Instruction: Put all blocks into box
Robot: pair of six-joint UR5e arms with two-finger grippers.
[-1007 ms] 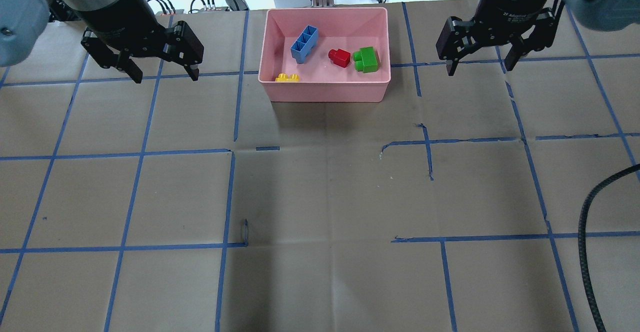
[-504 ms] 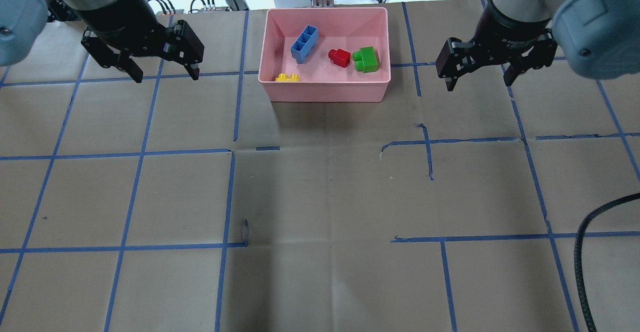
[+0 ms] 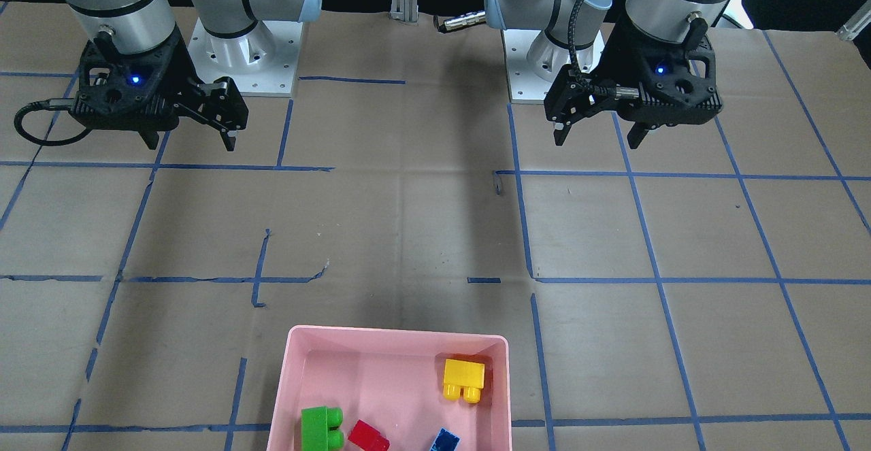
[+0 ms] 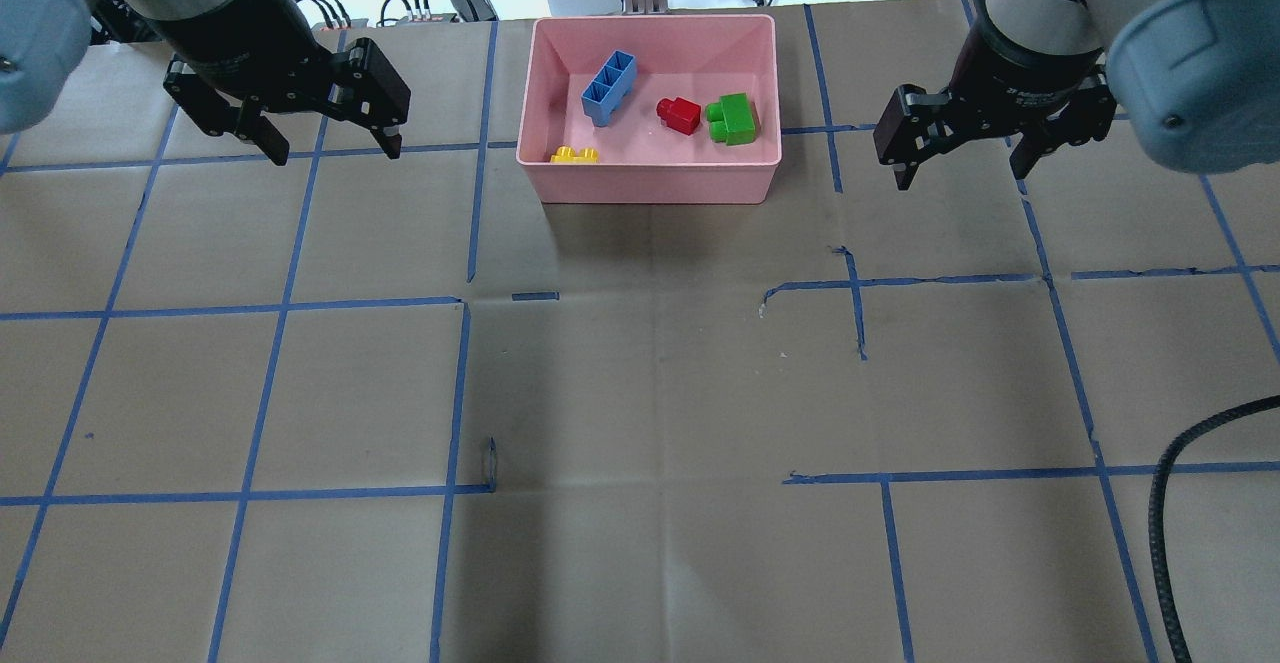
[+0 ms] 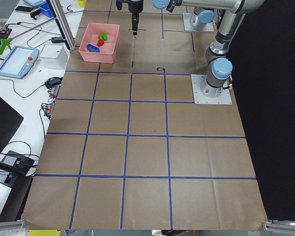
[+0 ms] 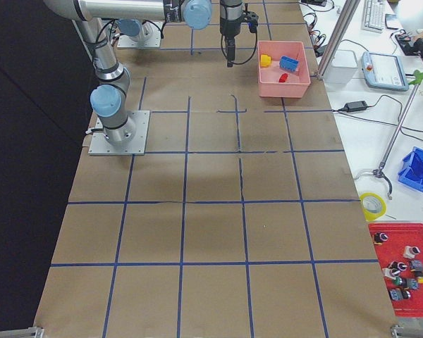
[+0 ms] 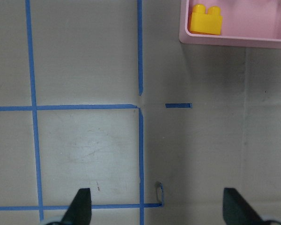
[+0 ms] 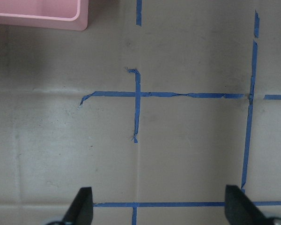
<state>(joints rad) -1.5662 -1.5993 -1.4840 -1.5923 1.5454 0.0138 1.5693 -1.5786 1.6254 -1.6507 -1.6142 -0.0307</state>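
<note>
Shallow pink box (image 4: 650, 183) holds four studded blocks (image 4: 733, 119) — green, red, blue, yellow.

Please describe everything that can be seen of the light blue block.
The light blue block is a long brick of smooth plastic. The overhead view shows three open, hollow square cells in a row, so its hollow underside is turned toward the camera and its studs are hidden. It lies at a slant on the floor of the pink box, left of the middle in that view, apart from the red block. Nothing grips it.
</note>
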